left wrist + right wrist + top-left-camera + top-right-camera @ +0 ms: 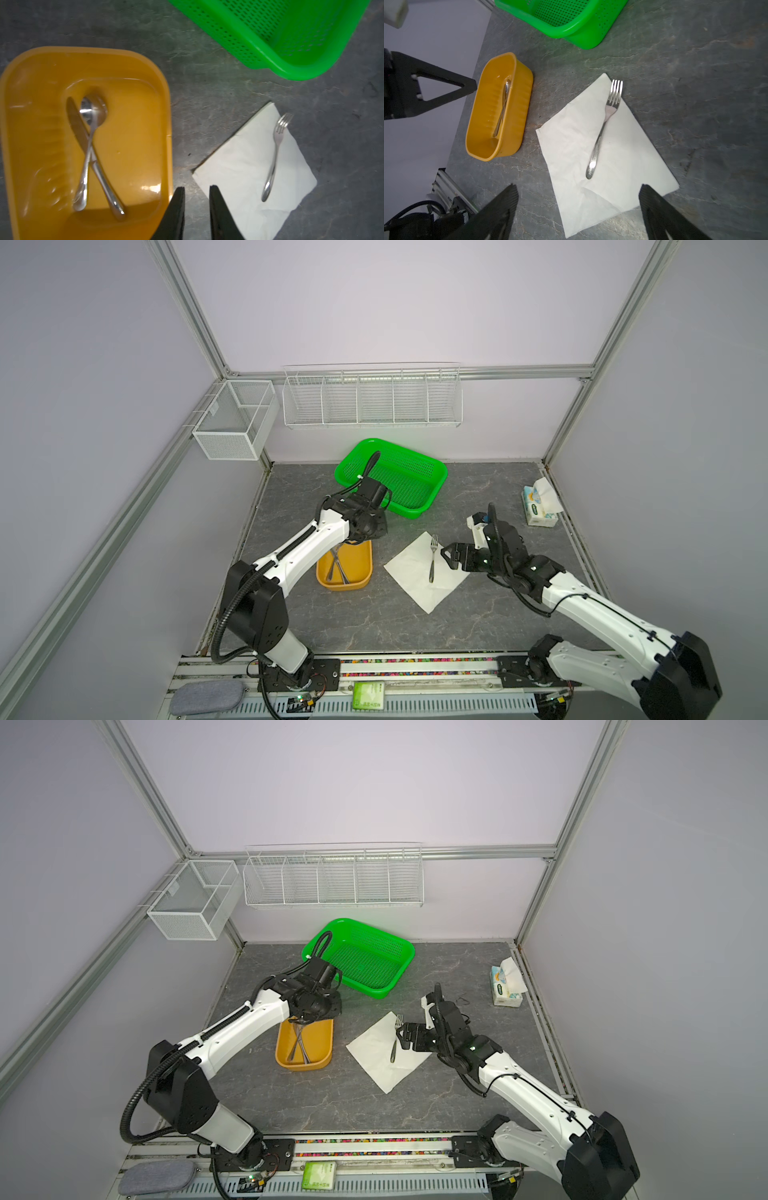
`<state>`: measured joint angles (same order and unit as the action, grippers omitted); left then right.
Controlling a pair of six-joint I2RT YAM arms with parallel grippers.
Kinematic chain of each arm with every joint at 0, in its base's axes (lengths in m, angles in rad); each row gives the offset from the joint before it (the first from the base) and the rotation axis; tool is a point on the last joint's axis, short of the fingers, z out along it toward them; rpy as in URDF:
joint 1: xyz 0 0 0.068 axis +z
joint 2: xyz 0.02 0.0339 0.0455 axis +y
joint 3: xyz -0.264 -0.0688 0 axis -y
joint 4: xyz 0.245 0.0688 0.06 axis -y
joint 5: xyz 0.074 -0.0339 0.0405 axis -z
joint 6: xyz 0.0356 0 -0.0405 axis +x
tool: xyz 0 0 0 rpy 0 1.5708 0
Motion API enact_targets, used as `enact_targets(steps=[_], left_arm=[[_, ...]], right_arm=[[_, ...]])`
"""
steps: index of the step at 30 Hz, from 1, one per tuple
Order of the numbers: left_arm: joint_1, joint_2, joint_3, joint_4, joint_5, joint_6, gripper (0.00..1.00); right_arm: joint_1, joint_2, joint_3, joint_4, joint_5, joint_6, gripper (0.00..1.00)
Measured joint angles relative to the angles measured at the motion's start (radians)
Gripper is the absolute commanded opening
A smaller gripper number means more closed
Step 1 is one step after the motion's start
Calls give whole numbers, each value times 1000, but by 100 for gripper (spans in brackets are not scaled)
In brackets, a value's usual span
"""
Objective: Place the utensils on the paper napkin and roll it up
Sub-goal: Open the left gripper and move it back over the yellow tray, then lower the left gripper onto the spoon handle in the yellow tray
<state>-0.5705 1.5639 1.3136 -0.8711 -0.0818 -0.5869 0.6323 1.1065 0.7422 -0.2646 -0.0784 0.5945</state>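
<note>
A white paper napkin [411, 578] [571, 149] lies flat on the grey table, one corner pointing at the front edge. On it rests a fork [432, 560] [602, 128] [274, 153], tines toward the back. A spoon [92, 116] and a knife [75, 122] lie crossed in a yellow tray [347, 585] [135, 99] left of the napkin. My left gripper [197, 188] hangs above the strip of table between tray and napkin, jaws a narrow gap apart and empty. My right gripper [447, 559] [579, 187] hovers at the napkin's right edge, wide open and empty.
A green perforated basket [441, 467] stands behind the tray and napkin. A blue-and-white tissue pack [539, 508] sits at the back right near the table's edge. Wire racks [372, 400] and a mesh box [237, 418] hang on the walls.
</note>
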Motion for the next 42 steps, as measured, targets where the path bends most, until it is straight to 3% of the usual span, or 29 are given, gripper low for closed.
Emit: enact_targets(steps=[7,12,25,42], left_arm=[[183,-11,-88,-40,3,77,23],[250,71,-89,-50,23,129,23],[309,287,-70,-50,54,207,22],[309,350,-4,-56,117,269,16]], right_arm=[[74,132,97,15,-17,-43,99],[95,189,138,7,-18,-53,99],[98,224,176,-8,-24,-79,100],[103,231,176,-6,-28,-80,98]])
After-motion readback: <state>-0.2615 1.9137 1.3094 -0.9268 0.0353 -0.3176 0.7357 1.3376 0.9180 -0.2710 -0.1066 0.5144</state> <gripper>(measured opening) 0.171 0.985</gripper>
